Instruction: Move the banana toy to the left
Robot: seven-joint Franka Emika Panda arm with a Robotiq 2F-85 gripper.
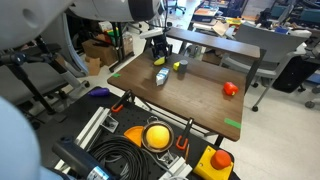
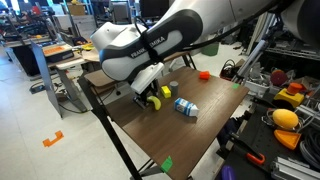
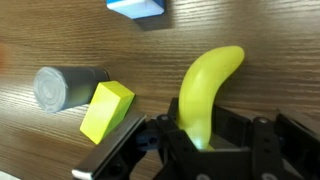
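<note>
Yellow plastic stands out in the wrist view: the banana toy (image 3: pixel 205 95) is seen with its lower end between the jaws of the gripper (image 3: pixel 200 140), which appear pressed against its two sides. Its long axis is pointed straight away from the gripper, with the tip curved aside. It is held near one short edge of the tabletop (image 1: pixel 200 100), with the red toy (image 1: pixel 231 88) by the opposite edge. A yellow-green block (image 3: pixel 105 110) is found just beside it.

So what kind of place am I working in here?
Probably a robotics lab or workshop: coiled black cables beside the wooden table, a cardboard box on the floor, and an office chair behind.
</note>
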